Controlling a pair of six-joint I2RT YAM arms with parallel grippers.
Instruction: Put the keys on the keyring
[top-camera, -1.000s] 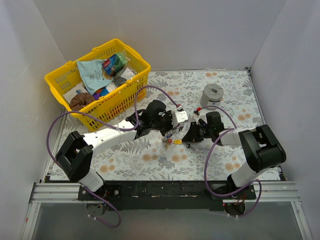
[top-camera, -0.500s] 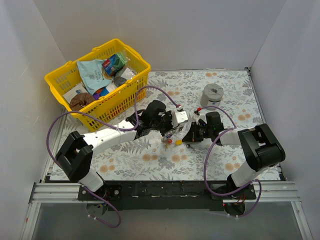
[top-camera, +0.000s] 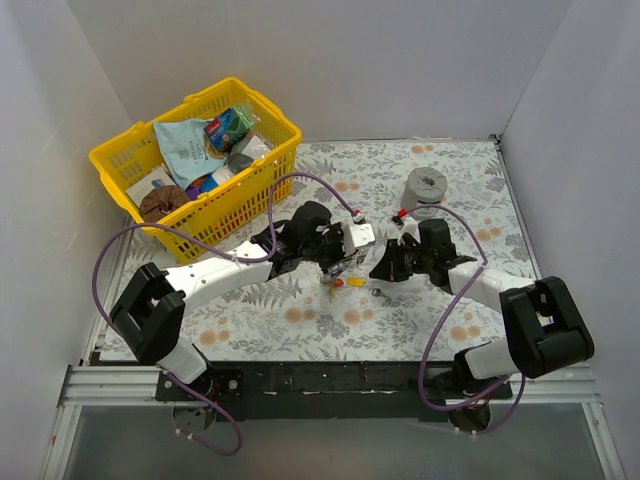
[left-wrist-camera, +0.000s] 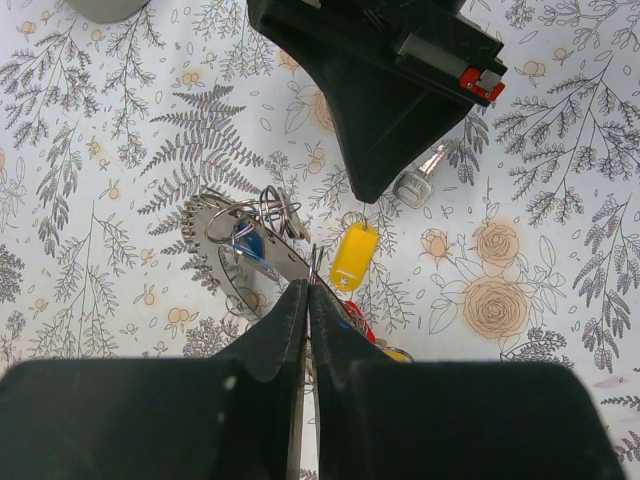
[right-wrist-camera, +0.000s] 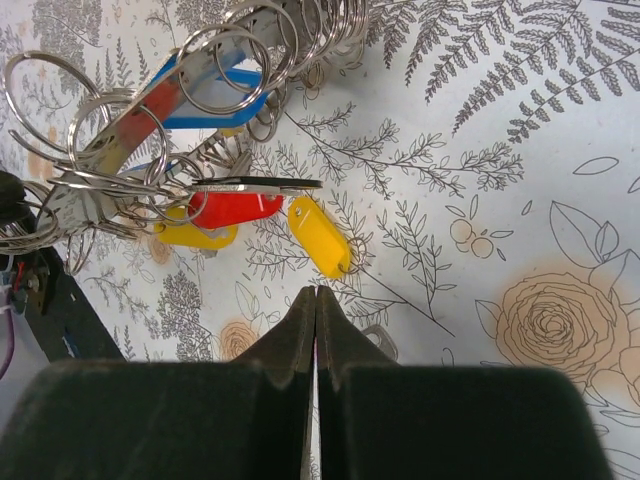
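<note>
My right fingers (right-wrist-camera: 290, 345), pressed together, point at the yellow key (right-wrist-camera: 320, 237) tag lying slantwise just ahead; my left fingers (left-wrist-camera: 272, 335) pinch the keyring (left-wrist-camera: 262, 262).

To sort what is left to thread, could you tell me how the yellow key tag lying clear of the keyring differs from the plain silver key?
The yellow key tag is bright plastic; the silver key is bare metal. The yellow key tag lies fully in view near the keyring; the silver key lies farther off, partly hidden under the right gripper. Both lie flat on the floral cloth, apparently off the keyring.
</note>
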